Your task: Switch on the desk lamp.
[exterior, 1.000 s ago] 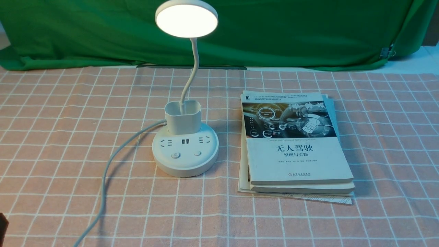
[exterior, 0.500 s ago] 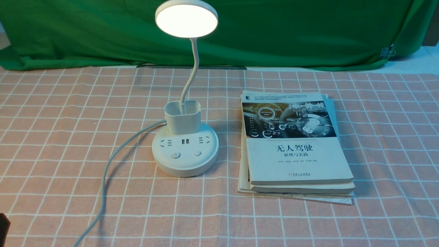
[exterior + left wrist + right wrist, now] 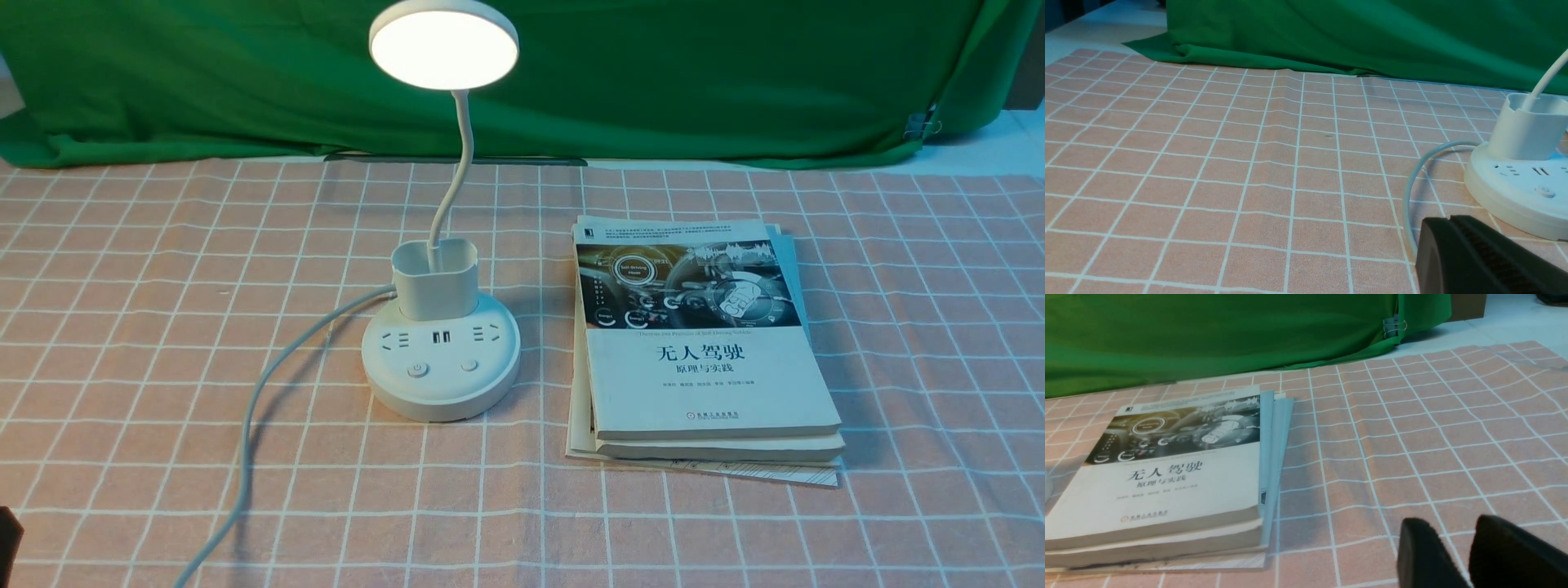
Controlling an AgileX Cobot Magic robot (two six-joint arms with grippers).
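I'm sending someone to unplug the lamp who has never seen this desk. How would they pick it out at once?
Start at the pink checked tablecloth in front of the green backdrop. Just left of the stack of books stands the desk lamp, with a round white base, a small cup and a thin curved neck. Its glowing disc head and trailing white cord set it apart.

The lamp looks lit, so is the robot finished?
Seemingly yes. The white plastic desk lamp has its round disc head glowing. Nothing is in hand: the left gripper sits short of the base, and the right gripper holds nothing. Nothing visible remains.
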